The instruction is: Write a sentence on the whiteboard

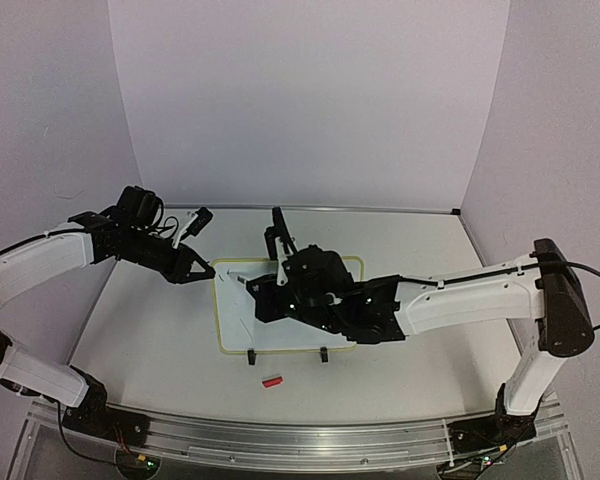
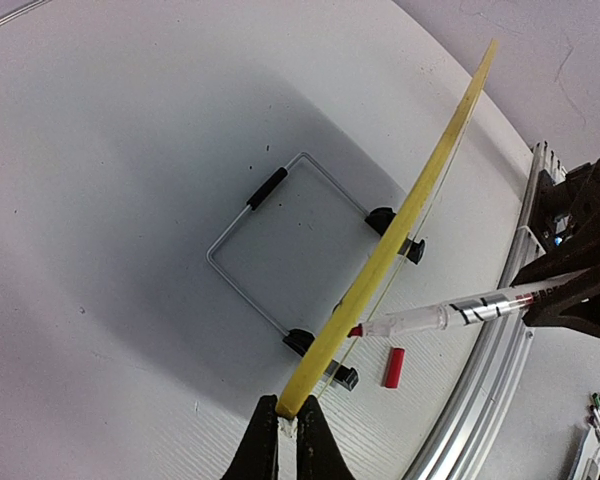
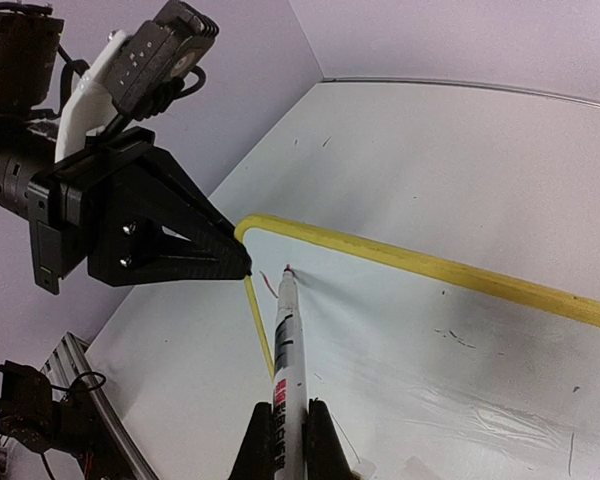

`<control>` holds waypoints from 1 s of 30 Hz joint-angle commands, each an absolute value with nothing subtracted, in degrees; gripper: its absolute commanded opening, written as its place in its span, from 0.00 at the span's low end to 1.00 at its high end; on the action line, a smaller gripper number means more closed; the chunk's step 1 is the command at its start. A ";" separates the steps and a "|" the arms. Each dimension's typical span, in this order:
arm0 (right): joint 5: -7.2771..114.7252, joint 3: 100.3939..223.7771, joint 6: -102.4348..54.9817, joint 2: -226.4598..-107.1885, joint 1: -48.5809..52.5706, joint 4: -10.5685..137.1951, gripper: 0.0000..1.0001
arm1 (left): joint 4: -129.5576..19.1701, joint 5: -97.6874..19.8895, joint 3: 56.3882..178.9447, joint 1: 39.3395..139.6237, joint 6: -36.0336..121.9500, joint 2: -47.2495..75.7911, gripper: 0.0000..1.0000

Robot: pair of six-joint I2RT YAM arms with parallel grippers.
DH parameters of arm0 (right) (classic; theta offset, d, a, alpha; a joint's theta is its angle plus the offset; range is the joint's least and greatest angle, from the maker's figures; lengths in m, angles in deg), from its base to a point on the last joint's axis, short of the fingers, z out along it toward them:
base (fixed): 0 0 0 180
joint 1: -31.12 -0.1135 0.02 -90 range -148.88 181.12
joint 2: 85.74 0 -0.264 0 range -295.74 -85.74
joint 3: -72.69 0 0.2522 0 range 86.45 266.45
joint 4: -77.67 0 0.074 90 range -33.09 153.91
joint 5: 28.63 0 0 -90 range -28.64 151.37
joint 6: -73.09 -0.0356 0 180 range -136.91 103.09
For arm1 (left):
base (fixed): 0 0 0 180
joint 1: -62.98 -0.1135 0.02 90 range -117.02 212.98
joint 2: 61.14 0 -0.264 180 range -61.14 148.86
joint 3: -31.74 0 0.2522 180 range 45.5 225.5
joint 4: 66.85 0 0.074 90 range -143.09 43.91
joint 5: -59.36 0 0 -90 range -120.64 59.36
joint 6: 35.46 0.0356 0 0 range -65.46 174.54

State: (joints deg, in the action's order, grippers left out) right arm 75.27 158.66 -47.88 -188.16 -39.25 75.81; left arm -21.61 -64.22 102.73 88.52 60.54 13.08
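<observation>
— Colours between the black left gripper (image 2: 288,410) fingertips?
— Thin yellow frame around the small white rectangular whiteboard (image 2: 400,220); black clip feet (image 2: 415,250).
— And in the black right gripper (image 3: 285,415)?
— Slim white plastic marker (image 3: 283,350) with black lettering and a red tip; thin red stroke (image 3: 267,284) just beside that tip.
— Near the left gripper?
— Small red cylindrical cap (image 2: 393,367) on the white table (image 2: 130,200).
</observation>
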 commanded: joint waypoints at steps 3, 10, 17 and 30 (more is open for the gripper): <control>74.67 159.88 -48.82 -190.21 -38.92 75.07 0.00 | -20.18 -62.54 103.32 89.00 60.72 12.18 0.00; 73.56 160.61 -48.90 -191.15 -38.93 74.98 0.00 | -20.18 -62.49 103.34 89.09 60.76 11.99 0.00; 73.97 160.49 -48.81 -190.97 -38.93 74.90 0.00 | -20.17 -62.32 103.38 89.18 60.76 11.81 0.00; 72.35 158.10 -50.47 -190.78 -39.31 74.54 0.00 | -20.13 -62.21 103.37 89.26 60.71 11.73 0.00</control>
State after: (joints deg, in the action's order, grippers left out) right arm 71.99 158.73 -49.39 -190.34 -39.29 75.38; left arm -21.58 -63.37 102.73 88.83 60.52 12.86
